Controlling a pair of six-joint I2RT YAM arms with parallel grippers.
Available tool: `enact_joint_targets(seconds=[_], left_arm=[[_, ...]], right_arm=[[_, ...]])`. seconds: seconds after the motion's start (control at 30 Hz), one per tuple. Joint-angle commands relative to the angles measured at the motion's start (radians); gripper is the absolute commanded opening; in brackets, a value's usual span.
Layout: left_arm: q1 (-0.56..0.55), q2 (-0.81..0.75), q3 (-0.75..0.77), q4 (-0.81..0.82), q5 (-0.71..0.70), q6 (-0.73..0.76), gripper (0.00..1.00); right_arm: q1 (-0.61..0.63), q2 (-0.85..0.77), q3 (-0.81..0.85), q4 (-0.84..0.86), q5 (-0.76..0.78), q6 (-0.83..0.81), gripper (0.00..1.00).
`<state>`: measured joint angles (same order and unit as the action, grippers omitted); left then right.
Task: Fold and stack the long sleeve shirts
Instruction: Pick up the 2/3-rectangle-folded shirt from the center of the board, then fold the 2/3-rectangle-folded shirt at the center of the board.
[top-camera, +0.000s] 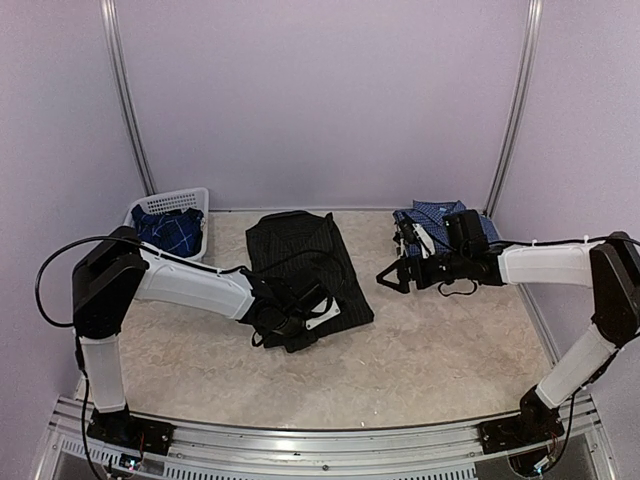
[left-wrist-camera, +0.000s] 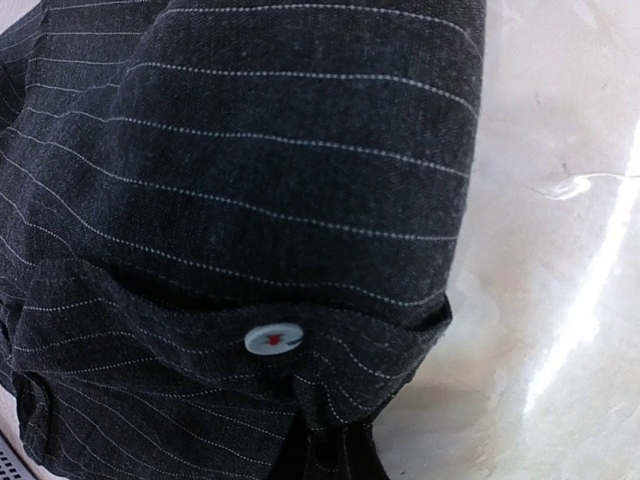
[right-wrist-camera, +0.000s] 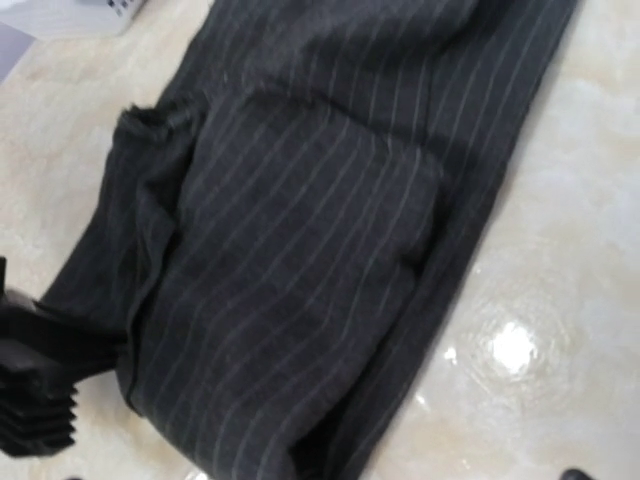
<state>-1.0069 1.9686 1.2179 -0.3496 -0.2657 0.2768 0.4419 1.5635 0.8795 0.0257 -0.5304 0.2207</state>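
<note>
Dark, bunched cloth at the near edge of the black pinstriped shirt (top-camera: 300, 250) is pinched in the closed left gripper (top-camera: 303, 326), beside a pale button (left-wrist-camera: 272, 338). The shirt lies folded mid-table. Just right of it the right gripper (top-camera: 387, 277) hangs wide open, empty. Behind that lies the checked shirt (top-camera: 440, 214); far left, the plaid shirt (top-camera: 170, 230) sits in a white basket (top-camera: 190, 197).

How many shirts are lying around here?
3: black shirt mid-table, plaid shirt in the basket back left, checked shirt back right. Others may be hidden underneath.
</note>
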Motion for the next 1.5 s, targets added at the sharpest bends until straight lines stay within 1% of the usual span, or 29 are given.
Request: enact_joint_targets(seconds=[0.0,0.07,0.17,0.27,0.37,0.43,0.57,0.63,0.77,0.83,0.97,1.2,1.27,1.37,1.47], left_arm=[[-0.067,-0.010,-0.023,-0.044,0.042,-0.037,0.01],[-0.093,-0.027,-0.026,-0.053,0.083,-0.056,0.00],[-0.108,-0.056,-0.013,-0.095,0.201,-0.109,0.00],[-0.103,-0.085,-0.002,-0.134,0.300,-0.143,0.00],[-0.083,-0.121,0.010,-0.166,0.392,-0.171,0.00],[-0.059,-0.155,0.024,-0.183,0.481,-0.188,0.00],[-0.024,-0.211,0.061,-0.213,0.637,-0.220,0.00],[-0.016,-0.227,0.092,-0.238,0.712,-0.235,0.00],[-0.013,-0.237,0.143,-0.285,0.777,-0.253,0.00],[-0.004,-0.241,0.143,-0.290,0.820,-0.258,0.00],[0.016,-0.260,0.134,-0.282,0.926,-0.260,0.00],[0.064,-0.289,0.133,-0.271,1.093,-0.270,0.00],[0.073,-0.295,0.134,-0.254,1.154,-0.300,0.00],[0.073,-0.297,0.139,-0.250,1.198,-0.304,0.00],[0.076,-0.291,0.138,-0.249,1.242,-0.306,0.00]], right_arm=[[-0.010,-0.059,-0.029,-0.048,0.000,-0.026,1.00],[-0.010,-0.096,-0.054,-0.060,-0.010,-0.036,1.00],[-0.009,-0.172,-0.097,-0.091,-0.040,-0.056,1.00],[-0.008,-0.266,-0.144,-0.114,-0.072,-0.060,0.99],[0.002,-0.361,-0.192,-0.098,-0.105,-0.018,0.99],[0.029,-0.415,-0.224,-0.075,-0.111,0.012,0.99],[0.120,-0.487,-0.272,-0.039,-0.064,0.032,0.99],[0.157,-0.504,-0.277,-0.036,-0.049,0.017,0.99],[0.231,-0.538,-0.263,-0.074,-0.029,-0.045,0.99],[0.263,-0.563,-0.270,-0.058,-0.033,-0.056,1.00],[0.323,-0.598,-0.266,-0.065,0.037,-0.079,0.99],[0.382,-0.561,-0.217,-0.117,0.068,-0.107,0.99],[0.390,-0.557,-0.208,-0.118,0.074,-0.109,1.00],[0.391,-0.566,-0.200,-0.106,0.077,-0.110,1.00],[0.393,-0.567,-0.170,-0.143,0.088,-0.124,0.99]])
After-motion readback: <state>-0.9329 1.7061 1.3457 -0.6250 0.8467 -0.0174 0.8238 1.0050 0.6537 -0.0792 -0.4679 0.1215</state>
